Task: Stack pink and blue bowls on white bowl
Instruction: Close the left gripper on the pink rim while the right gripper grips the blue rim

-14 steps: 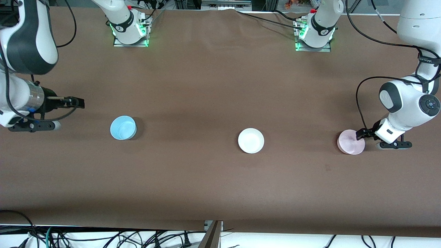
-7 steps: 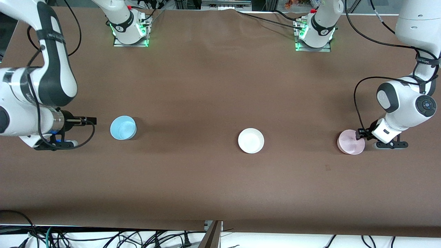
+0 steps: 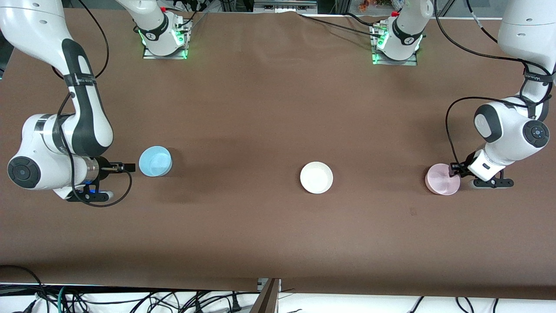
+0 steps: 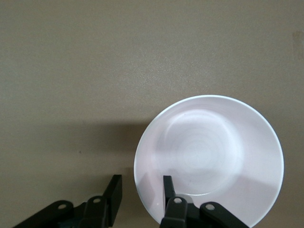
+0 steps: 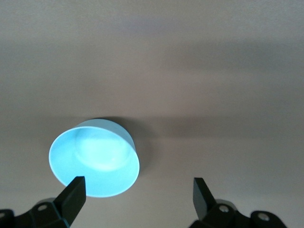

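Nothing is stacked yet. White bowl (image 3: 316,177) sits mid-worktop. Left gripper (image 4: 140,190), jaws narrow, straddles the rim of the pink bowl (image 3: 442,179). Right gripper (image 5: 137,192), jaws wide, sits beside the blue bowl (image 3: 155,161).

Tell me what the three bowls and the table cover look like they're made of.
Blue bowl, white bowl, pink bowl: probably thin plastic, smooth with a soft sheen and faint rings inside. Table cover: matte brown sheet, maybe paper or cloth.
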Action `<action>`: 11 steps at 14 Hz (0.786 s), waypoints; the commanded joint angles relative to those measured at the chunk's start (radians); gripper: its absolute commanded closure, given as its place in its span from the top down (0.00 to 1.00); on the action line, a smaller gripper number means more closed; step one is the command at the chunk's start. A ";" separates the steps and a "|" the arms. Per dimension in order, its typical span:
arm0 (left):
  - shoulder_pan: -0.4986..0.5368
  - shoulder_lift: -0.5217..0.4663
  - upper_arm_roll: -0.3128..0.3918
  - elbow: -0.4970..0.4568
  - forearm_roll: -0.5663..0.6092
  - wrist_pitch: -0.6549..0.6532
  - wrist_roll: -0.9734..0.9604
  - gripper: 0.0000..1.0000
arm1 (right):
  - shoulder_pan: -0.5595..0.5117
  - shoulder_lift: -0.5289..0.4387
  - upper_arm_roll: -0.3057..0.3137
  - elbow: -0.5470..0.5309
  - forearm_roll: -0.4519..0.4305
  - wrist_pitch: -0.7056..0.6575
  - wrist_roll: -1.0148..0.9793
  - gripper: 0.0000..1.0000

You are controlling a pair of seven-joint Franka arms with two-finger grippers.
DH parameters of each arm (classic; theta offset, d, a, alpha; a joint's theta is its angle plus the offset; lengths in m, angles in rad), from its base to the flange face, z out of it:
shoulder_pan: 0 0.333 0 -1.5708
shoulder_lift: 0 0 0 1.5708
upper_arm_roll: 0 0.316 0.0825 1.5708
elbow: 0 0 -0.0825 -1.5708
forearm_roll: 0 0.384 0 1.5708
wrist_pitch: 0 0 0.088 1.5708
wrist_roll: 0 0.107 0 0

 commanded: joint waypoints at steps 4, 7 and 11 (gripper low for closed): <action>-0.005 -0.005 0.001 0.001 -0.028 0.010 0.034 0.34 | -0.011 -0.006 0.008 -0.110 0.020 0.120 -0.003 1.00; -0.005 -0.005 0.001 0.003 -0.026 0.010 0.036 0.32 | -0.012 -0.006 0.008 -0.137 0.063 0.140 -0.012 1.00; -0.003 -0.005 0.000 0.004 -0.026 0.010 0.051 0.26 | -0.015 -0.009 0.008 -0.197 0.086 0.212 -0.014 1.00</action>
